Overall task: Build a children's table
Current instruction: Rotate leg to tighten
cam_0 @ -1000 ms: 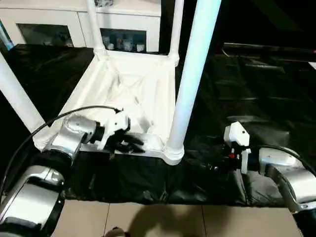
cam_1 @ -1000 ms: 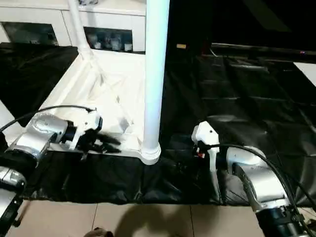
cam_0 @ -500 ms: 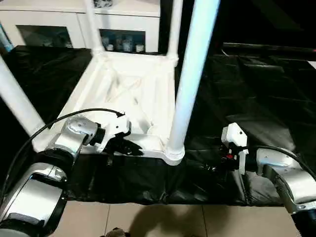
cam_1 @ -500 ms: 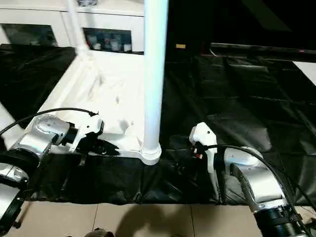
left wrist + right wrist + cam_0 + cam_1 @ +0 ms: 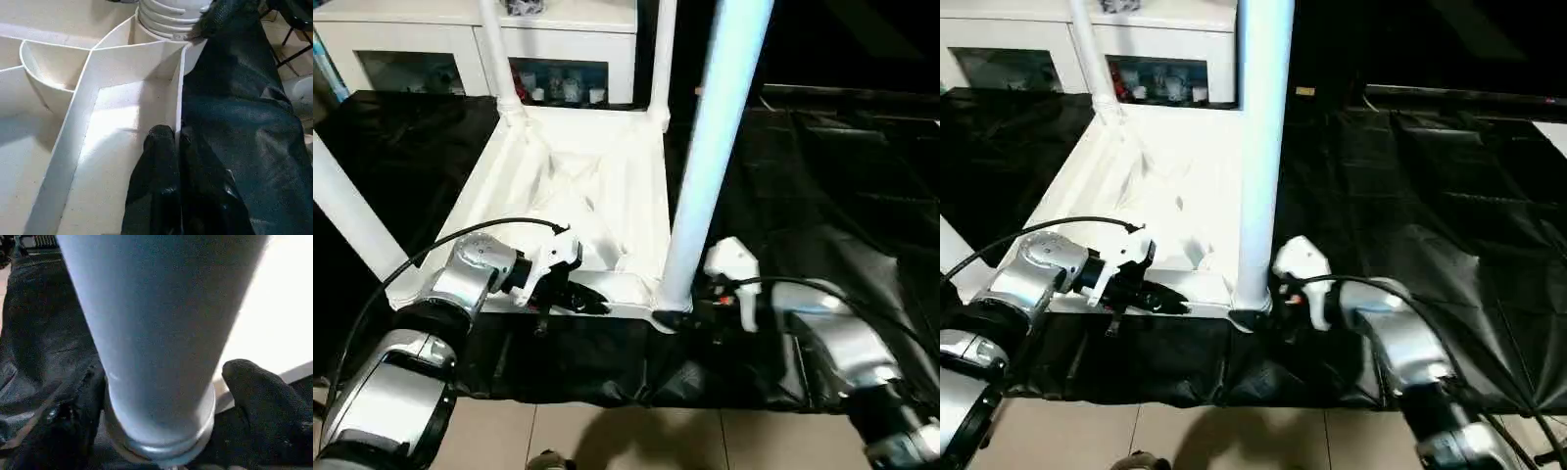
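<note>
The children's table (image 5: 597, 186) lies upside down on the black sheet, ribbed underside up, with its white legs standing upright. My left gripper (image 5: 175, 139) is shut on the thin near rim (image 5: 180, 88), one black finger on each side of that wall; it also appears as the left gripper (image 5: 592, 302) at the table's near edge. My right gripper (image 5: 166, 372) is open around the base of the near right leg (image 5: 710, 166), by its corner socket (image 5: 1252, 315). Its fingers (image 5: 259, 401) flank the leg closely.
A white glass-door cabinet (image 5: 411, 49) stands behind the work table. The black sheet (image 5: 822, 176) stretches to the right of the table. The work table's front edge runs just below my grippers, with floor tiles (image 5: 626, 441) beyond it. A black cable (image 5: 391, 274) loops over my left forearm.
My right gripper has moved left across the black sheet to the near right leg, and its fingers now flank the base. The left gripper stays on the near rim.
</note>
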`<state>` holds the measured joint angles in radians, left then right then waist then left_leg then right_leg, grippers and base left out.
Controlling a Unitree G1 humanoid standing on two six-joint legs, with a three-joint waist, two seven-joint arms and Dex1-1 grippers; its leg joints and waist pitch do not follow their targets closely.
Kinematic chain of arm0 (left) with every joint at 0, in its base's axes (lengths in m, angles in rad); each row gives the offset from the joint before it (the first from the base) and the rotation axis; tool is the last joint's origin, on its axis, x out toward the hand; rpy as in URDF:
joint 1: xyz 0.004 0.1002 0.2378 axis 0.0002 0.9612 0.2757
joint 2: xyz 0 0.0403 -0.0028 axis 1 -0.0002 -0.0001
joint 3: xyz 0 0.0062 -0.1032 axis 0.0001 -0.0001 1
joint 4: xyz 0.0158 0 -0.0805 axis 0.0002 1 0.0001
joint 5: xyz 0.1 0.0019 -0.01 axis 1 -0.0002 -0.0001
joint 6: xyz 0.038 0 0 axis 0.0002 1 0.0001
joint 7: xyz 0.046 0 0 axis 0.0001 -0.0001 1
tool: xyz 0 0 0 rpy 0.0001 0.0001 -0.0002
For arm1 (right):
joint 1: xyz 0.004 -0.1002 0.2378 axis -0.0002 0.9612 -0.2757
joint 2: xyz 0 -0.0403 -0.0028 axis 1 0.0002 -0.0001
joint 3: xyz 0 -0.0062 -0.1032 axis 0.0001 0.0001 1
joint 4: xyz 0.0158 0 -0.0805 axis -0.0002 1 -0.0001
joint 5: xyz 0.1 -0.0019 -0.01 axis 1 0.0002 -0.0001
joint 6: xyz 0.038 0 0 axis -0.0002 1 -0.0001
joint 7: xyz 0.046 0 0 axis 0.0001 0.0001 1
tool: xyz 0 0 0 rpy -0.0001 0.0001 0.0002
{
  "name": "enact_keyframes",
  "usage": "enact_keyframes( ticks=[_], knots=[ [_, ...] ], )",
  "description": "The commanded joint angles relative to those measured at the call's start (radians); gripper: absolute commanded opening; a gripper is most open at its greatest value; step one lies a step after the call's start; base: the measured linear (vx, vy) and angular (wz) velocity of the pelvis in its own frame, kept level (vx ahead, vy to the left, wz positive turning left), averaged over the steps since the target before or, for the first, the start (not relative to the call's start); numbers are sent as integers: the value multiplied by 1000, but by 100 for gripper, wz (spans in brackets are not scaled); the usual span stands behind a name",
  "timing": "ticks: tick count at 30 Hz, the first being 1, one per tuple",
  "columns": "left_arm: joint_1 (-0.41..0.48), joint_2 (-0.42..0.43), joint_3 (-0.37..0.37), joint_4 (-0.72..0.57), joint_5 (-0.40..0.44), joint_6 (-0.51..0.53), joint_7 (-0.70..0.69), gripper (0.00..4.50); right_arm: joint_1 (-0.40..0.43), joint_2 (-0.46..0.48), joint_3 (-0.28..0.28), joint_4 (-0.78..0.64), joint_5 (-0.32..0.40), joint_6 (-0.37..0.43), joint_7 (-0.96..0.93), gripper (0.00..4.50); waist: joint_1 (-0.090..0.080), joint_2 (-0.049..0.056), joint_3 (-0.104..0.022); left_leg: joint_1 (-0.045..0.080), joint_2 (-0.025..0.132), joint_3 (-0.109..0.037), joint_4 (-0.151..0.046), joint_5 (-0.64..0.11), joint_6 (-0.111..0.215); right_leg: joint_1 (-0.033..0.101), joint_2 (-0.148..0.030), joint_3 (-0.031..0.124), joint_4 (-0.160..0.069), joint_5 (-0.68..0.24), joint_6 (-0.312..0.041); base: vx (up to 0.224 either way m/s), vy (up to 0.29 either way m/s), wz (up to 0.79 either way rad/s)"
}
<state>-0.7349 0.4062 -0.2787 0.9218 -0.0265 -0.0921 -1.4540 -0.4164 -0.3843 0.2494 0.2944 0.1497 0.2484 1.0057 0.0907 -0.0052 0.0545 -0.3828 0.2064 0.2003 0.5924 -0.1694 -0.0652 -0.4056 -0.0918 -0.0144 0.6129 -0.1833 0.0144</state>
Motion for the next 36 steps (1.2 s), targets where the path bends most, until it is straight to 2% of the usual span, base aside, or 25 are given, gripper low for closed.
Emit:
enact_keyframes(
  ticks=[1, 2, 5, 6, 7, 9, 11, 16, 17, 18, 20, 21, 23, 26, 28, 29, 32, 36],
  knots=[
    [32, -23, 33, -7, -47, 18, 0, 0, -21, 5, 7, 27, -5, -15, 0, 371, 2, -5, -69, 26, 20, -7, -71, -243, 7, 39, -38, 16, -62, -165, -243, 0, 0, 0],
    [35, -22, 36, -13, -46, 27, -2, 0, -26, 8, 9, 38, -6, -20, 7, 361, -1, -6, -69, 23, 20, -8, -71, -238, 8, 41, -38, 16, -61, -159, -243, 0, 0, 0],
    [40, -18, 39, -19, -44, 32, -5, 0, -32, 13, 10, 53, -5, -28, 13, 349, 0, -4, -69, 24, 20, -7, -71, -233, 11, 39, -37, 16, -62, -160, -242, 0, 0, 0],
    [44, -13, 39, -26, -41, 37, -11, 0, -37, 15, 10, 64, -4, -31, 20, 326, 1, -16, -70, 23, 20, -7, -70, -225, 17, 41, -37, 15, -59, -161, -240, 0, 0, 0],
    [46, -11, 39, -29, -41, 39, -11, 0, -39, 17, 10, 71, -4, -33, 24, 320, 1, -12, -69, 22, 20, -8, -71, -223, 18, 40, -38, 15, -60, -166, -239, 0, 0, 0],
    [47, -9, 39, -32, -40, 40, -11, 0, -42, 18, 10, 76, -6, -36, 26, 313, 0, -12, -69, 22, 20, -7, -70, -220, 22, 39, -38, 16, -61, -169, -237, 0, 0, 0],
    [47, -7, 38, -34, -37, 42, -6, 0, -47, 24, 10, 89, -7, -42, 27, 285, -1, -11, -69, 22, 20, -6, -71, -222, 22, 38, -38, 16, -62, -175, -235, 0, 0, 0],
    [50, -25, 49, -53, -23, 68, 75, 0, -49, 57, -2, 130, -13, -62, -23, 274, -5, -12, -66, 22, 20, -7, -72, -240, 15, 35, -39, 16, -66, -211, -230, 0, 0, 0],
    [53, -54, 45, -69, 8, 83, 185, 0, -28, 94, -15, 135, -35, -84, -119, 273, -8, -13, -66, 22, 20, -8, -74, -243, 8, 34, -40, 17, -67, -223, -224, 0, 0, 0],
    [53, -54, 45, -69, 8, 83, 185, 0, -28, 94, -15, 135, -35, -84, -119, 273, -9, -13, -65, 24, 20, -8, -74, -249, 3, 32, -40, 18, -71, -238, -218, 0, 0, 0],
    [60, -88, 46, -93, 20, 113, 269, 0, -8, 137, -33, 138, -55, -95, -226, 272, -8, -15, -64, 24, 19, -9, -75, -251, -1, 31, -41, 18, -73, -257, -211, 0, 0, 0],
    [77, -142, 49, -136, 18, 151, 343, 0, 22, 205, -48, 124, -57, -79, -332, 272, -8, -18, -66, 23, 20, -9, -75, -234, -4, 32, -40, 20, -71, -254, -199, 0, 0, 0],
    [93, -181, 42, -171, 19, 179, 381, 0, 36, 263, -58, 125, -69, -74, -431, 272, -11, -16, -62, 23, 17, -9, -80, -252, -5, 29, -39, 18, -78, -294, -185, 0, 0, 0],
    [111, -259, 22, -205, 42, 211, 482, 0, 39, 372, -24, 151, -104, -99, -540, 272, -16, -12, -62, 25, 17, -12, -83, -291, -20, 26, -38, 21, -85, -349, -160, 0, 0, 0],
    [117, -285, 12, -207, 52, 211, 504, 0, 36, 414, -7, 157, -102, -116, -547, 272, -19, -10, -60, 29, 14, -13, -85, -326, -22, 23, -36, 20, -93, -386, -145, 0, 0, 0],
    [124, -293, 4, -218, 56, 216, 498, 0, 32, 433, 1, 158, -111, -138, -553, 328, -19, -9, -62, 29, 14, -15, -87, -338, -23, 24, -36, 20, -95, -391, -135, 0, 0, 0],
    [134, -286, -9, -238, 67, 227, 484, 0, 32, 437, -3, 155, -108, -150, -542, 348, -27, -11, -63, 27, 14, -17, -90, -356, -26, 23, -34, 19, -95, -388, -127, 0, 0, 0],
    [159, -224, -18, -284, 74, 244, 407, 0, 32, 369, -36, 124, -82, -173, -456, 389, -34, -10, -68, 22, 16, -17, -90, -332, -15, 29, -30, 19, -85, -275, -151, 0, 0, 0]
  ],
)
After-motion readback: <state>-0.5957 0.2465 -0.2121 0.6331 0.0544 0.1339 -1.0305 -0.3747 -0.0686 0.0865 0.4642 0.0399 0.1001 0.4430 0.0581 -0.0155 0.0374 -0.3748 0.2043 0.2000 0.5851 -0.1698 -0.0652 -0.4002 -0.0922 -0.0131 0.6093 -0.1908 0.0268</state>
